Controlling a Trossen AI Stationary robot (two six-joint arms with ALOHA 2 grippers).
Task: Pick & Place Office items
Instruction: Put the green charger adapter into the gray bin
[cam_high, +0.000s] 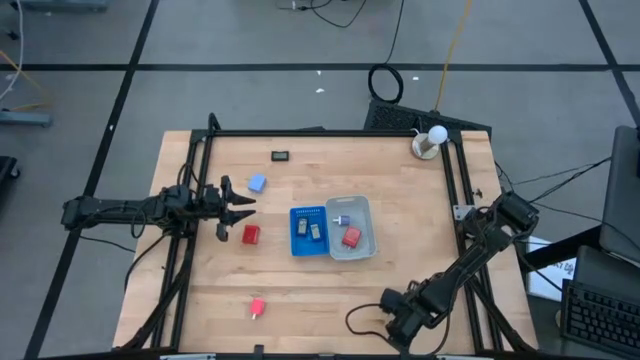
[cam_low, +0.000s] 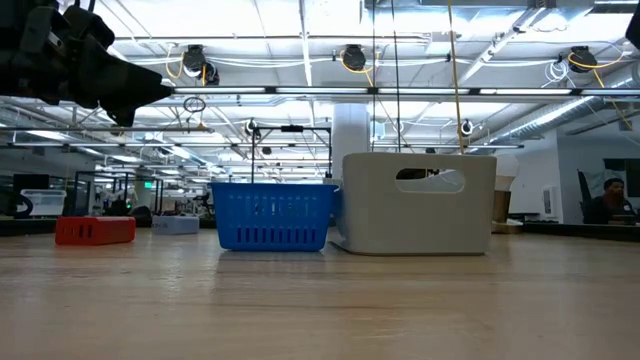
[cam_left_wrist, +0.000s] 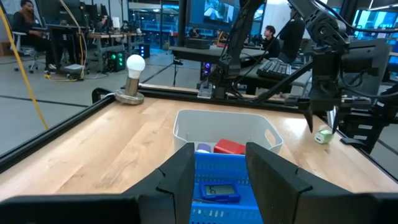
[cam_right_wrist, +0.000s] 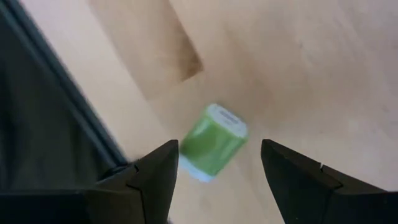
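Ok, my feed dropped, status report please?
Left gripper open, empty, facing blue tray. Right gripper open above green block, not gripping. Nothing blocking.

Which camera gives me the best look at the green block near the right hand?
The right wrist view: the green block is seen close up near the left finger of the open right hand. The left wrist view shows it small and distant; the high and low views do not show it.
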